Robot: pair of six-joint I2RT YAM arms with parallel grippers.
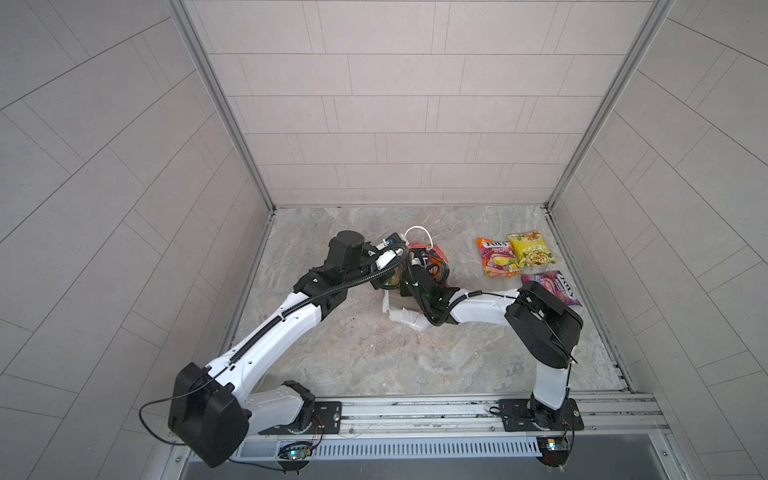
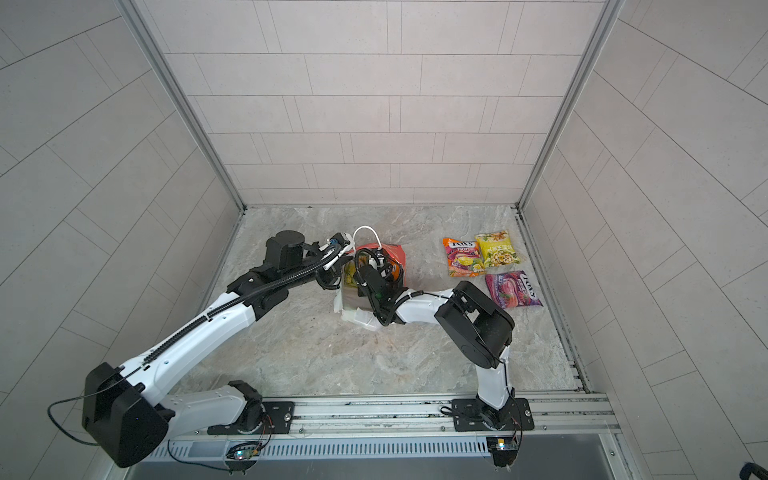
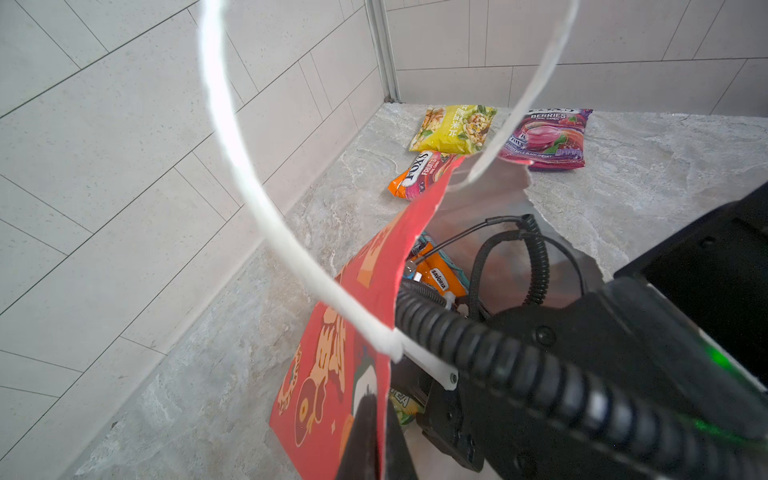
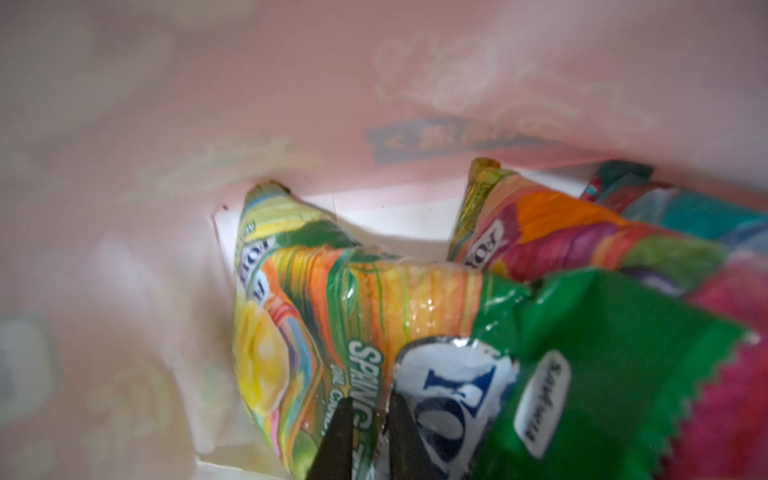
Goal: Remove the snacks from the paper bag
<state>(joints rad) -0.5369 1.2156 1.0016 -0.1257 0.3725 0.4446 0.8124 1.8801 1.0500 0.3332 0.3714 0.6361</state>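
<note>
Looking across the counter (image 1: 374, 353), the paper bag (image 2: 392, 251) sits mid-scene with its mouth open. The left pincer (image 3: 380, 440) is clamped on its red wall, holding that mouth wide. The right arm reaches inside. There the green packet (image 4: 357, 316) lies crosswise at the right pincer (image 4: 370, 432), long axis running from side to side, near edge pinched between the fingers. The pull, I'd say, goes straight back across that axis.

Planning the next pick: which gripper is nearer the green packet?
Right gripper: jaws pinch the green packet inside the bag; left gripper clamps the bag's wall.
</note>
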